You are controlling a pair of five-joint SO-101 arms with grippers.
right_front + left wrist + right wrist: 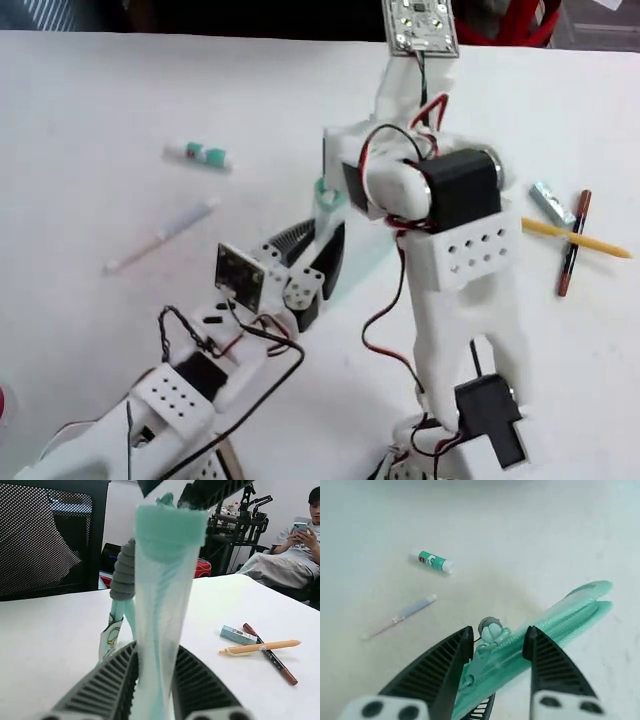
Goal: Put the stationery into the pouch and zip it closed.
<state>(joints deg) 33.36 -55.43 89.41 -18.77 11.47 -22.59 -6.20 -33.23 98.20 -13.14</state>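
Currently the teal see-through pouch (pixel 560 622) sits mid-bench, held between the two arms. The left gripper (pixel 155 655) is clamped on one end of it, with its ribbed black fingers (pixel 112 680) pressed against both flat sides. In the left wrist view the pouch runs straight out from those fingers. The right gripper (pixel 497 640) is at the other end, the zipper end. Its fingers (pixel 547 660) are spread apart, one on each side of the pouch. Cannot tell if either finger actually touches the fabric. A grey, long ribbed zip pull (pixel 490 628) lies between the right fingers, just beside one of them. All other stationery is still out on the white bench (pixel 100 100). The glue stick (pixel 198 154), white with a green band, lies on the left half toward the far edge. A pale pen (pixel 160 236) lies nearer than the glue stick, angled and well apart from it. Three items are grouped by the right edge. A small blue block (pixel 550 203) sits just beside the top of a brown pen (pixel 573 245). A yellow pencil (pixel 590 241) lies across that pen. This group is well apart from the pouch and both grippers.
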